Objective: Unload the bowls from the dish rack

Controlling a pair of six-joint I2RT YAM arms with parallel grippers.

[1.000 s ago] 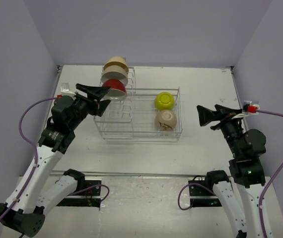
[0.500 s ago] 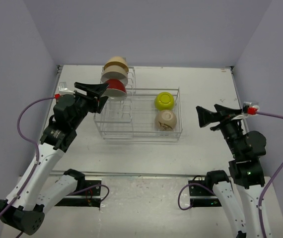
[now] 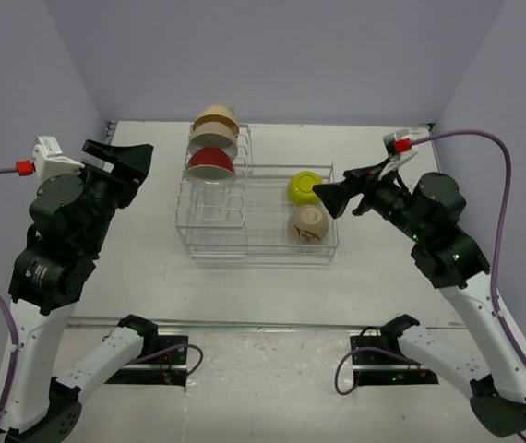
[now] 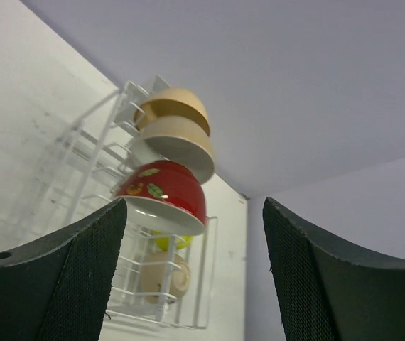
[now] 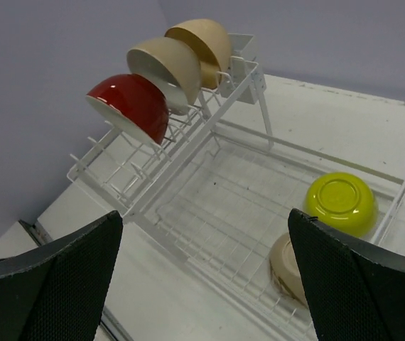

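**So, five bowls are seen in the rack and nothing is gripped**

The dish rack (image 3: 256, 242) is set on the table (image 3: 383, 268), around the middle and a bit toward the far side. Three bowls are propped on edge in the plate slots at its left far part. A red bowl (image 3: 211, 163) is placed nearest, a cream bowl (image 3: 213, 141) is tucked right behind it, and a tan bowl (image 3: 215, 118) is parked farthest back. In the basket section on the right, a yellow-green bowl (image 3: 305, 187) is turned base up at the far side. A beige bowl (image 3: 307, 223) is laid just on the near side of it, and it looks tilted.

The left gripper (image 3: 123, 159) is held up to the left of the rack, apart from it and pointed toward the red bowl. Its fingers are spread wide and nothing is caught between them. The right gripper (image 3: 326, 198) is raised at the rack's right end, close by the yellow-green bowl in the overhead view. Its fingers are also splayed wide, and no bowl is touched.
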